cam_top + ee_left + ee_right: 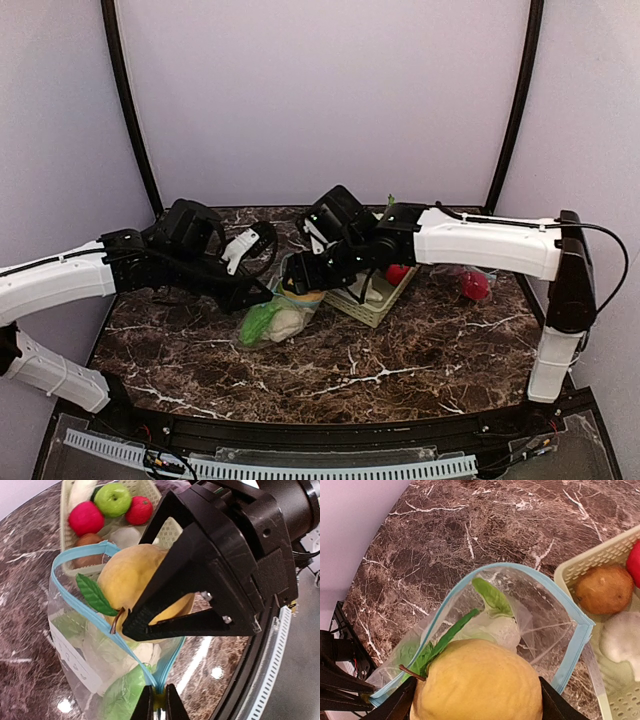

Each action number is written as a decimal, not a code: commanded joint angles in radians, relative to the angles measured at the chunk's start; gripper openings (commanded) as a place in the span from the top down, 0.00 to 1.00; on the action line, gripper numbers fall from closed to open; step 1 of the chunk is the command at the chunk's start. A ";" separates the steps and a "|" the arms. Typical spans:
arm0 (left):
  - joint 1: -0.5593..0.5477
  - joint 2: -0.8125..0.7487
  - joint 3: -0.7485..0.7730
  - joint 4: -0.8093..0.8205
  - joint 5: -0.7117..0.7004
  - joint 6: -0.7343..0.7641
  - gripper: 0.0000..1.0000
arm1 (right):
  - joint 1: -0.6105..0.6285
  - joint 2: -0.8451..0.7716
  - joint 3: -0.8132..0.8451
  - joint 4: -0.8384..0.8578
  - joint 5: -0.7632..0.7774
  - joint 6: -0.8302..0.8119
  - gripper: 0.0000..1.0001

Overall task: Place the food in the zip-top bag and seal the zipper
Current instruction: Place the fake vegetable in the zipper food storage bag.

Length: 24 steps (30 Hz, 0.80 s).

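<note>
Right gripper (476, 707) is closed across the belly of the yellow fruit (477, 680), one finger on each side. The fruit hangs at the open mouth of the zip-top bag (532, 580), above the tabletop (470, 520) and just left of the basket (600, 555). The left gripper (159, 706) is pinched narrow on the bag's zipper corner.

Handling (judged): the fruit is glossy, hard and light, so likely slippery. The widest girth is the sound hold. The bag film is limp, so take it by the rim.

Orientation: the long axis runs stem to base, with the stem end pointing left-near, into the bag.
</note>
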 commanded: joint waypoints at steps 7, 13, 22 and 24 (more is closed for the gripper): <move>-0.024 0.015 -0.012 0.165 0.175 -0.015 0.99 | -0.001 -0.210 -0.168 -0.136 0.081 0.051 0.50; -0.014 0.000 -0.070 0.104 0.079 -0.018 0.99 | 0.012 -0.180 -0.150 -0.125 0.073 0.033 0.50; 0.002 -0.026 -0.096 0.079 0.038 -0.012 0.99 | 0.039 -0.114 -0.125 -0.118 0.077 0.022 0.49; 0.007 -0.029 -0.087 0.062 0.030 0.003 0.99 | 0.050 -0.107 -0.127 -0.117 0.074 0.023 0.48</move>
